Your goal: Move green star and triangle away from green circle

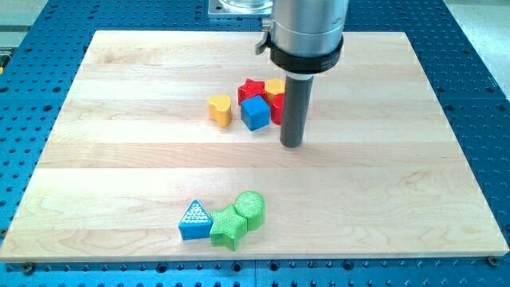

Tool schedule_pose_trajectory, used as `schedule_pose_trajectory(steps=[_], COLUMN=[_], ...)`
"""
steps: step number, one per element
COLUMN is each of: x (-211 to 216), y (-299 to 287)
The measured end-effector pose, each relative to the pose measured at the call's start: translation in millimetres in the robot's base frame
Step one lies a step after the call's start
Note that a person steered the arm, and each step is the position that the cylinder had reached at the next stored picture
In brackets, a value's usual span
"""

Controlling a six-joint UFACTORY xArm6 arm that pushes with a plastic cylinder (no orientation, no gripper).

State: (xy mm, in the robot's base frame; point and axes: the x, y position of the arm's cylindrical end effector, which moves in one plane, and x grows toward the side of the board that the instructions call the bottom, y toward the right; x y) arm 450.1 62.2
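Note:
The green star (pixel 228 227) lies near the view's bottom, touching the blue triangle (pixel 194 221) on its left and the green circle (pixel 251 208) on its upper right. The three form one tight row. My tip (pixel 292 144) is on the board well above them and a little to the right, just right of the upper cluster of blocks and apart from the green blocks.
An upper cluster sits by my rod: a yellow heart (pixel 220 109), a blue cube (pixel 255 112), a red star (pixel 252 88), a yellow block (pixel 275 86) and a red block (pixel 277 107) partly hidden behind the rod. The wooden board (pixel 119 159) lies on a blue perforated table.

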Motion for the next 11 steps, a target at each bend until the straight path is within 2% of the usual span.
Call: schedule_pose_trajectory(steps=[2, 4, 5, 7, 8, 9, 10, 11], x=[-16.0, -8.9, 15.9, 107.1, 120.9, 166.8, 168.9, 167.7], y=[15.0, 33.6, 39.8, 39.8, 42.7, 33.5, 24.4, -48.8])
